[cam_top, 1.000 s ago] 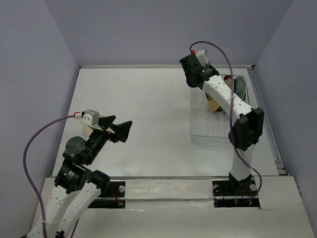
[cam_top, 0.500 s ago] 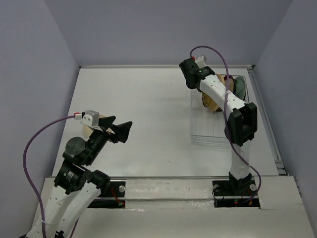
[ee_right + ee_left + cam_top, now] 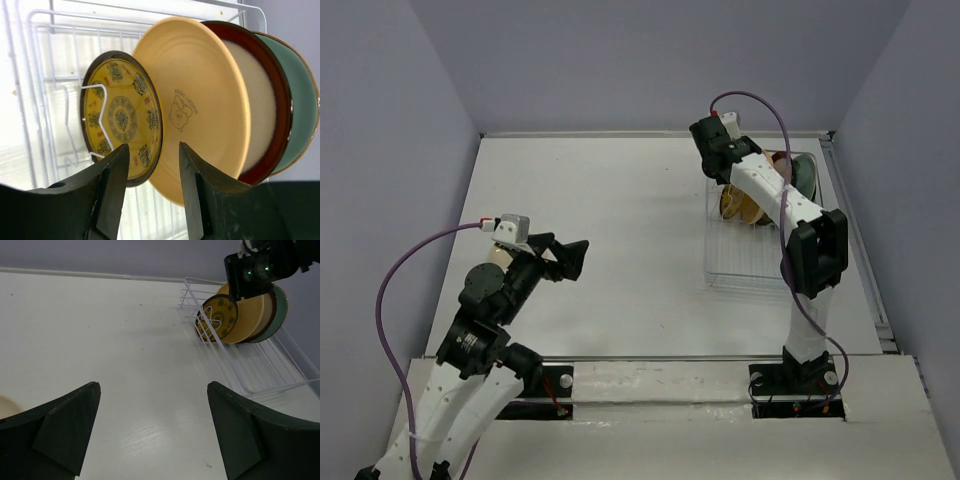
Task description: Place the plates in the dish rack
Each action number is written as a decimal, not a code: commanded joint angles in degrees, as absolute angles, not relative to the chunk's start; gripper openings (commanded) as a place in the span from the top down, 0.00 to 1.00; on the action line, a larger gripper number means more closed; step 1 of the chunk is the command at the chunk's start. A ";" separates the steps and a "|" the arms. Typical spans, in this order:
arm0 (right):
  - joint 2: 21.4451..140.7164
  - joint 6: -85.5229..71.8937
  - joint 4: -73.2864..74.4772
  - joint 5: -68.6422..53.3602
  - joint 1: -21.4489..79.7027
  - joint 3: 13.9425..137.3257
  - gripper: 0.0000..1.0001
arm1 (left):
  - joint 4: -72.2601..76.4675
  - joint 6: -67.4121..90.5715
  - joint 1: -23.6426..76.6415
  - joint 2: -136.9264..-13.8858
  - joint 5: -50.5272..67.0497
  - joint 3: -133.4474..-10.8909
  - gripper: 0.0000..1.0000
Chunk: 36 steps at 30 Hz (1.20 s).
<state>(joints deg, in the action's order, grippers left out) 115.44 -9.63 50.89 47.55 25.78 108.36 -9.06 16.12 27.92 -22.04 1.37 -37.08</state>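
Observation:
The white wire dish rack stands at the right. Four plates stand on edge at its far end: small amber-yellow patterned, peach-orange, beige with dark red rim, pale teal. They also show in the left wrist view. My right gripper is open just above the amber plate's rim, holding nothing; in the top view it hangs over the rack's far end. My left gripper is open and empty over the bare table. A cream round edge shows under the left arm, mostly hidden.
The rack's near half holds no plates. Purple-grey walls close in the white table on three sides. The right arm's forearm lies across the rack.
My right gripper has lowered over the rack's far end, and the amber plate now shows standing free beside it. The left arm has lowered and turned a little.

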 commanded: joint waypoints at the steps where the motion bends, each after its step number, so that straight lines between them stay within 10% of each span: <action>1: 105.06 -9.14 42.99 41.16 25.40 105.74 0.48 | -8.00 16.08 26.63 -24.25 -2.45 -37.88 0.01; 13: 72.61 -19.24 5.64 1.62 32.59 63.83 0.44 | -4.31 28.72 14.35 -36.99 5.01 -34.81 0.01; 36: 58.54 -23.38 -1.76 -9.58 43.24 50.36 0.44 | -1.94 50.09 -14.32 -44.29 -11.52 -17.84 0.10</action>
<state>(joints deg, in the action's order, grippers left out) 61.67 -22.33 2.07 -7.11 43.20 50.41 -7.05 45.41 -10.66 -40.73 -11.97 -20.10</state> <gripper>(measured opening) 0.559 0.901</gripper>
